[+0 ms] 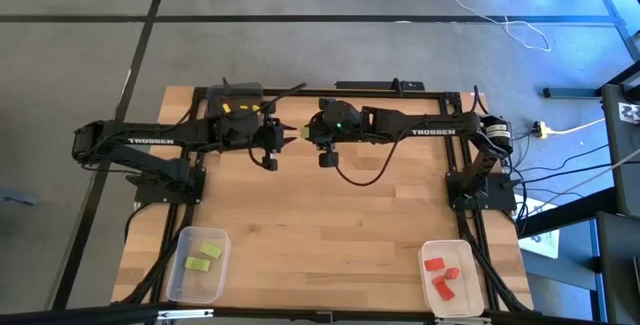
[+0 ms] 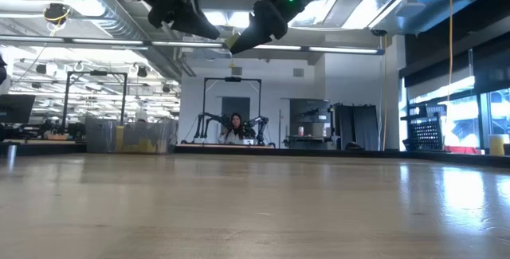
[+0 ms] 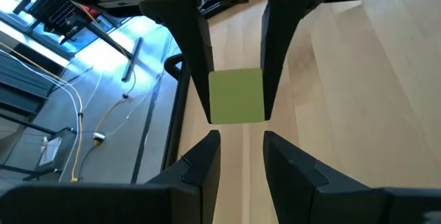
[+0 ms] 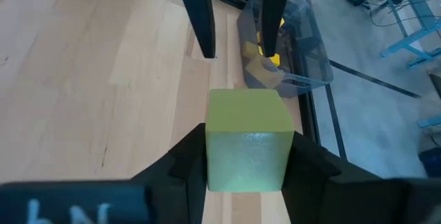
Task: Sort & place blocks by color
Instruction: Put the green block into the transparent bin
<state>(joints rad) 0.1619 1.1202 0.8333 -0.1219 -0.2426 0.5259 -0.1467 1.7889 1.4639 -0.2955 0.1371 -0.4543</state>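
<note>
My right gripper (image 4: 248, 156) is shut on a light green block (image 4: 248, 138), high above the far middle of the table (image 1: 330, 225). In the high view the block (image 1: 289, 131) shows between the two grippers. My left gripper (image 3: 241, 145) faces it from the left, open. Its fingertips stand just short of the block (image 3: 236, 96), apart from it. Two light green blocks (image 1: 203, 256) lie in a clear bin (image 1: 180, 283) at the near left. Red blocks (image 1: 441, 275) lie in a clear bin (image 1: 470, 300) at the near right. Yellow blocks (image 1: 240, 108) lie in a clear bin (image 1: 232, 91) at the far edge. My right gripper pinches the light green block by two opposite side faces (image 4: 211, 148) between its two fingers (image 3: 196, 58). The fingers come from the table's right and slant slightly down. The block is lifted well clear of the table, and part of it sticks out past the fingertips.
The two arms meet tip to tip over the far middle of the table. The wide wooden middle lies between the two near bins. In the low view a person (image 2: 236, 128) sits in the room far behind the table. Cables lie on the floor to the right.
</note>
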